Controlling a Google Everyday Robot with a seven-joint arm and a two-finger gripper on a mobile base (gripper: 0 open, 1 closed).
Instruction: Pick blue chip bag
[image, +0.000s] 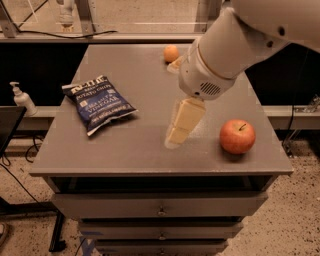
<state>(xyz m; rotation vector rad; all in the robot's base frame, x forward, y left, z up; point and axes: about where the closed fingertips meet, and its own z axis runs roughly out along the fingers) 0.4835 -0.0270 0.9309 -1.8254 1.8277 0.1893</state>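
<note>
The blue chip bag (99, 103) is dark navy with white lettering and lies flat on the left part of the grey table top (150, 150). My gripper (176, 136) hangs from the white arm (225, 55) above the middle of the table, pointing down and to the left. It is to the right of the bag, about a bag's width away, and touches nothing. It holds nothing that I can see.
A red apple (237, 136) sits near the table's front right. A small orange (171, 53) sits at the back, partly beside the arm. A white pump bottle (21, 98) stands off the table to the left. Drawers (160, 207) are below the table top.
</note>
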